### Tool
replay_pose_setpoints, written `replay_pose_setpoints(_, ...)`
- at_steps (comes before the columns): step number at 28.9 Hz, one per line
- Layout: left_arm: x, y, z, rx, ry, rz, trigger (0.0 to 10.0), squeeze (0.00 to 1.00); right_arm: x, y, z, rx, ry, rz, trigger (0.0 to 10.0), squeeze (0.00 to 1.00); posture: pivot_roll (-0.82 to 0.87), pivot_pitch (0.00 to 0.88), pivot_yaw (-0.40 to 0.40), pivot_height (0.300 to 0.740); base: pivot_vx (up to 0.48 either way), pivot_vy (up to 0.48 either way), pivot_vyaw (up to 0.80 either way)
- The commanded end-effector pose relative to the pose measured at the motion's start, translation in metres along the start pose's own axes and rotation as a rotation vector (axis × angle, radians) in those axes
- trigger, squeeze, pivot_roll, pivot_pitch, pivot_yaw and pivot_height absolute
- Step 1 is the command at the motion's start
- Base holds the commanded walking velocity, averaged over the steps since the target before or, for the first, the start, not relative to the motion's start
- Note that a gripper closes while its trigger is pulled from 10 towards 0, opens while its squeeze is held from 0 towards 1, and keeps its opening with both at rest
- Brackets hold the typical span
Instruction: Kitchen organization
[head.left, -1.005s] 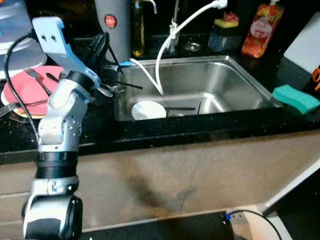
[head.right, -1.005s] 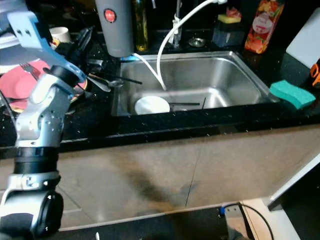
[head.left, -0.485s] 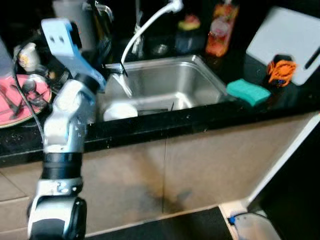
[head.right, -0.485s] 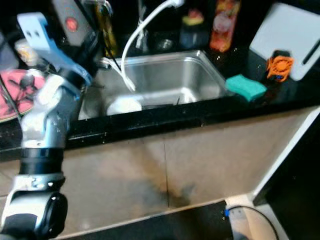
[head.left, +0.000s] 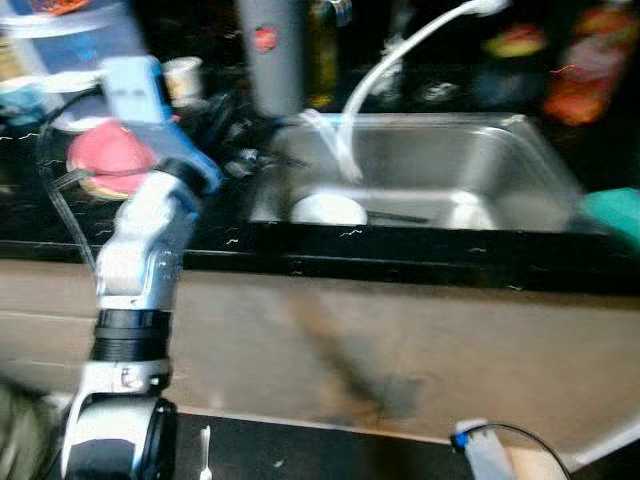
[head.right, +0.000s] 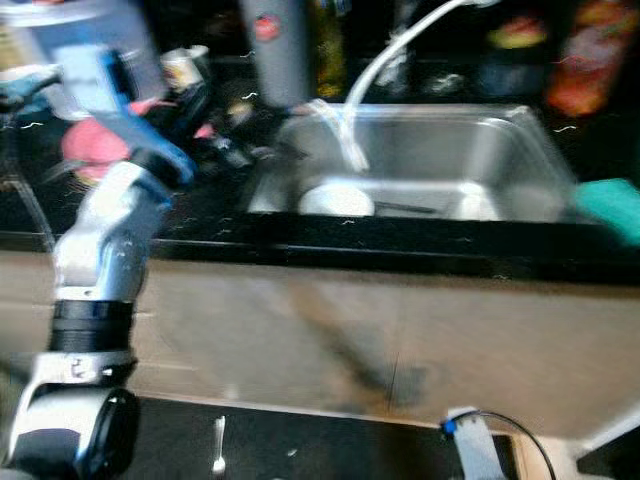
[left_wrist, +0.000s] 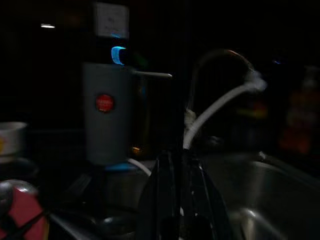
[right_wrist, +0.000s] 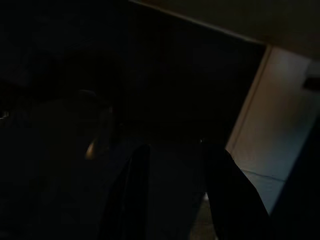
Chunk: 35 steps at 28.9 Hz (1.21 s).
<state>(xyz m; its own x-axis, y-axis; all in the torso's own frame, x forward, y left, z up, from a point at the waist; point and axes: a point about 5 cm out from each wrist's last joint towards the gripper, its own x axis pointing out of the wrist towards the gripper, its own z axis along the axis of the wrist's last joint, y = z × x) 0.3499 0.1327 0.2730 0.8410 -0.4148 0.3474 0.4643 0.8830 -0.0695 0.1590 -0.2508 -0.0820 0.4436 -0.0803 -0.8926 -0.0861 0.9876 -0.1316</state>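
Right now the left gripper (left_wrist: 175, 200) hangs over the bench's left end beside the sink (head.left: 480, 165), jaws pressed together on a thin black stick-like utensil. Just beyond stand a grey canister (head.left: 270, 60) and pink plate (head.left: 105, 160); a white bowl (head.left: 328, 208) lies in the sink. The right gripper (right_wrist: 172, 195) hangs in shade, jaws spread.

The sink (head.left: 480, 165) is brushed stainless steel with a soft sheen. The tabletop (head.left: 420, 265) is glossy black, speckled stone. The left arm (head.left: 140, 250) is smooth silver metal, with a matt blue plastic bracket (head.left: 135, 90).
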Motion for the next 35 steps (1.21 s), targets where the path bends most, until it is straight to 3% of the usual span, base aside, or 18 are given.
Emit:
replay_pose_setpoints(1,-0.003,0.0,-0.009,0.028,0.05,-0.018,10.0,0.0,0.0,0.002,-0.004,0.022,0.008,-0.005,10.0,0.0,-0.01,0.01,0.027,0.74,0.0,0.0,0.0)
replay_pose_setpoints(3,-0.004,-0.009,-0.015,0.086,0.085,-0.104,10.0,0.0,0.0,0.0,-0.005,0.017,0.011,-0.027,10.0,0.0,-0.01,0.012,0.027,0.74,0.0,0.0,0.0)
replay_pose_setpoints(6,-0.005,-0.013,-0.017,0.105,0.096,-0.141,10.0,0.0,0.0,-0.001,-0.005,0.018,0.012,-0.033,10.0,0.0,-0.01,0.013,0.026,0.74,0.0,0.0,0.0)
replay_pose_setpoints(18,-0.004,-0.018,-0.016,0.095,0.088,-0.179,10.0,0.0,0.0,-0.002,-0.007,0.007,0.027,-0.047,10.0,0.0,-0.01,0.016,0.024,0.74,0.218,0.0,0.0)
replay_pose_setpoints(26,-0.001,-0.024,-0.014,0.098,0.081,-0.215,10.0,0.0,0.0,-0.002,-0.007,0.017,0.026,-0.057,10.0,0.0,-0.01,0.014,0.028,0.74,0.263,0.0,-0.68)
replay_pose_setpoints(35,0.0,-0.028,-0.013,0.095,0.071,-0.222,10.0,0.0,0.0,-0.002,-0.007,0.003,0.032,-0.052,10.0,0.0,-0.01,0.009,0.026,0.74,0.217,0.0,0.0)
